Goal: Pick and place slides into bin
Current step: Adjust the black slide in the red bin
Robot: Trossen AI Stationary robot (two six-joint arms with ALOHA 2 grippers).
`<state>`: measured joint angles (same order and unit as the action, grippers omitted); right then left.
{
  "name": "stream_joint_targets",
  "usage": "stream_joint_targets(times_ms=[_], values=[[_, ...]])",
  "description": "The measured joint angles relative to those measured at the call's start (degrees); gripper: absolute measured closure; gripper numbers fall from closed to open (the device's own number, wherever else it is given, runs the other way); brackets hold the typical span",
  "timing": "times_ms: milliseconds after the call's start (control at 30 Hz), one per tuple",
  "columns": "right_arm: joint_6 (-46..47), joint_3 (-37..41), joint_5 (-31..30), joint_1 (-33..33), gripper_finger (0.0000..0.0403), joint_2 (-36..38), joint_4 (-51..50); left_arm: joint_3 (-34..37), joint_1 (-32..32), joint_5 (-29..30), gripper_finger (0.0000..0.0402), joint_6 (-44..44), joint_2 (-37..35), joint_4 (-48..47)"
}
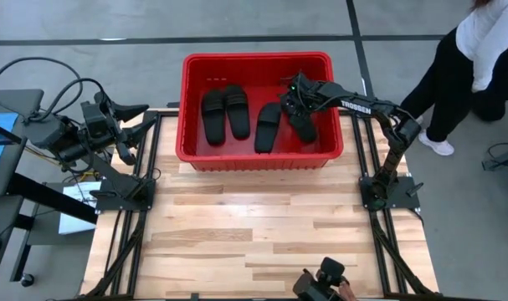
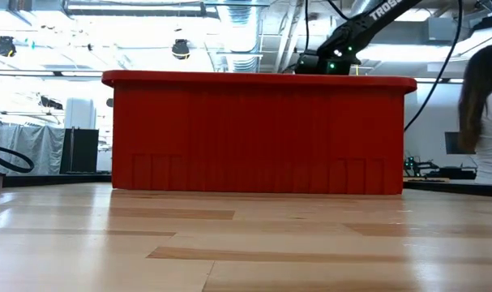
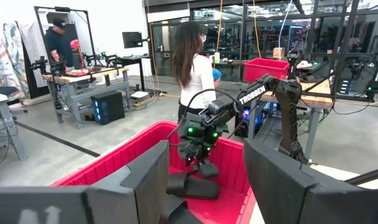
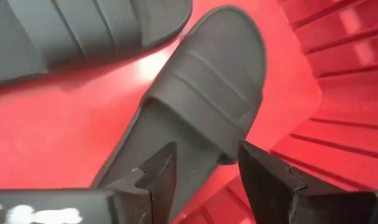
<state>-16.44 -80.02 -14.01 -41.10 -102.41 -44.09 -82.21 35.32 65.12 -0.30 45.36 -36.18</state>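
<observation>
At table's far edge: large rectangular bright red plastic bin (image 1: pixel 255 159) is positioned | four matte black slide sandals (image 1: pixel 225 113) are contained in it | right gripper (image 1: pixel 297 107) is held inside bin, fingers parted, nothing gripped, above rightmost sandal (image 4: pixel 195 106) | left gripper (image 1: pixel 135 134) is parked at table's left, open, empty

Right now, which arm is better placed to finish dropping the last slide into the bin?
Right. The right gripper hangs inside the bin, fingers open above the fourth slide. The left gripper waits outside the bin's left wall.
</observation>
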Motion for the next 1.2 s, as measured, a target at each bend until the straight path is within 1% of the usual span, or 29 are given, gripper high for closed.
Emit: stream_joint_targets(times_ms=[167, 433, 533, 700, 767, 867, 967, 1033, 1200], values=[[0.0, -4.6, -1.2, 0.5, 0.0245, 0.1, -2.5, 0.0, 0.0, 0.0, 0.0205, 0.0, 0.0, 0.0], [0.9, -14.3, -1.2, 1.4, 0.0241, 0.9, -6.3, 0.0, 0.0, 0.0, 0.0205, 0.0, 0.0, 0.0], [2.2, -16.6, -1.1, 2.1, 0.0241, 3.9, -4.6, 0.0, 0.0, 0.0, 0.0205, 0.0, 0.0, 0.0], [5.4, -17.0, -0.9, 3.9, 0.0246, 13.3, 2.6, 0.0, 0.0, 0.0, 0.0205, 0.0, 0.0, 0.0], [6.1, -17.0, 0.7, 4.7, 0.0248, 17.4, 5.6, 0.0, 0.0, 0.0, 0.0205, 0.0, 0.0, 0.0], [6.4, -17.1, 7.0, 5.5, 0.0252, 22.4, 8.8, 0.0, 0.0, -0.5, 0.0205, 0.0, 0.0, 0.0], [6.1, -17.1, 12.6, 6.6, 0.0255, 25.4, 9.1, 0.0, 0.0, -0.8, 0.0205, 0.0, 0.0, 0.0], [6.4, -17.1, 14.0, 7.6, 0.0255, 26.4, 9.7, 0.0, 0.0, -0.8, 0.0205, 0.0, 0.0, 0.0], [6.7, -17.1, 14.2, 11.0, 0.0253, 26.6, 10.0, 0.0, 0.0, -0.7, 0.0205, 0.0, 0.0, 0.0]])
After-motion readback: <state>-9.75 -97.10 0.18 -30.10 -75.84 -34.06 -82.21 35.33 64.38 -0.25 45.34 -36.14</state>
